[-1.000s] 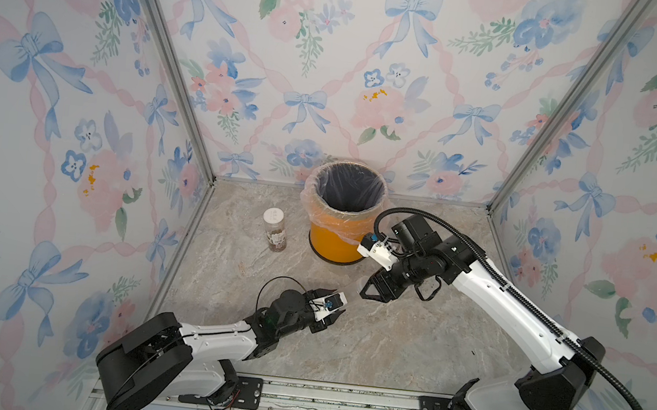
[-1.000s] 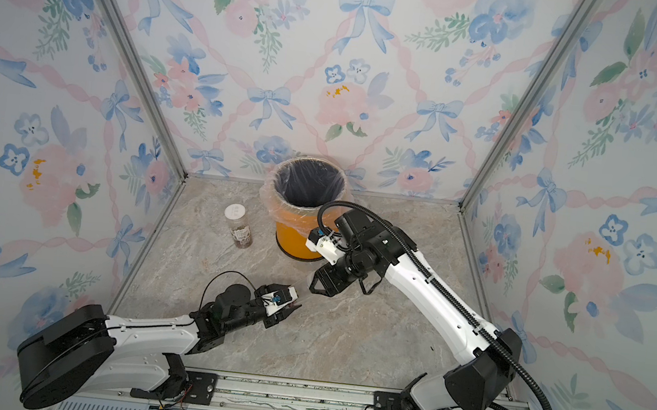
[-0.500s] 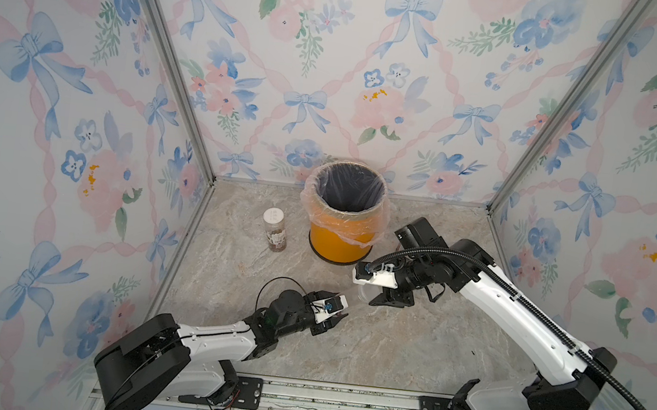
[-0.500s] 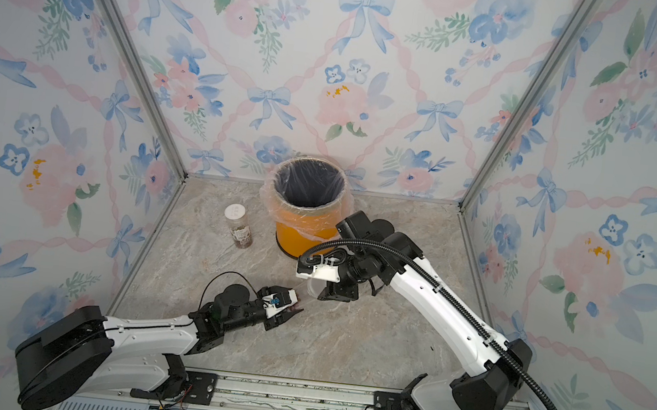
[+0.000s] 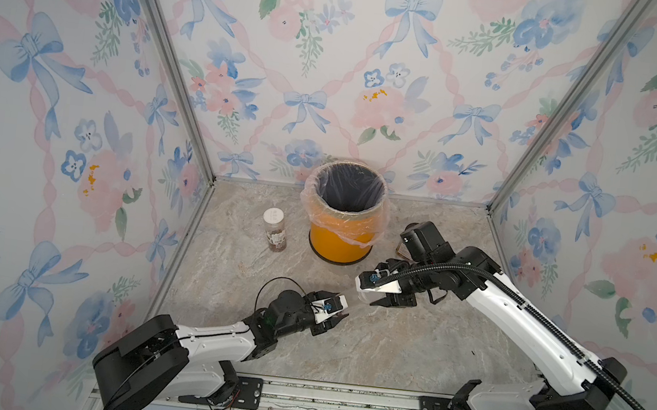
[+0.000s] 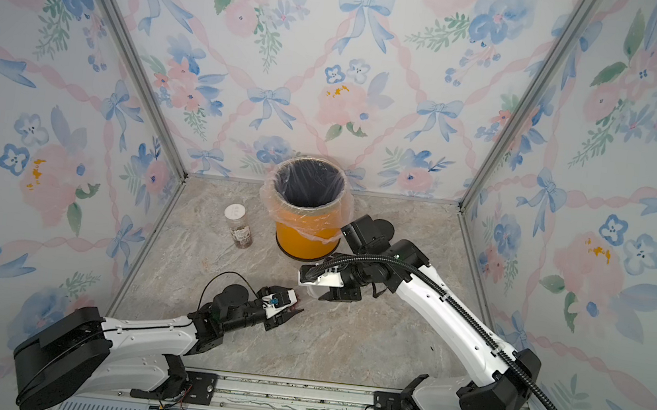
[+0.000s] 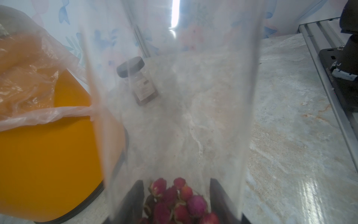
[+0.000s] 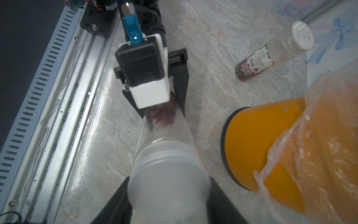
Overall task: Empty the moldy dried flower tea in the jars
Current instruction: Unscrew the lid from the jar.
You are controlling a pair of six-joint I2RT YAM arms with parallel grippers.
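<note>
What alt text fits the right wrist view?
A tall slim jar is held by the right gripper at its lid and the left gripper at its base, where dried flower tea sits. An orange bin and white-lidded jar stand nearby.

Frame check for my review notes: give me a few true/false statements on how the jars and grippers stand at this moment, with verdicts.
1. The left gripper and the right gripper grip the tall slim jar, one at each end. True.
2. The translucent lid is off the jar. False: it sits on the jar's mouth, between the right gripper's jaws.
3. The white-lidded jar stands upright on the table beside the orange bin. True.
4. The dried flowers are bunched at the lid end. False: they sit at the end the left gripper holds.
5. The black-lidded jar lies inside the bin. False: it stands on the table.
</note>
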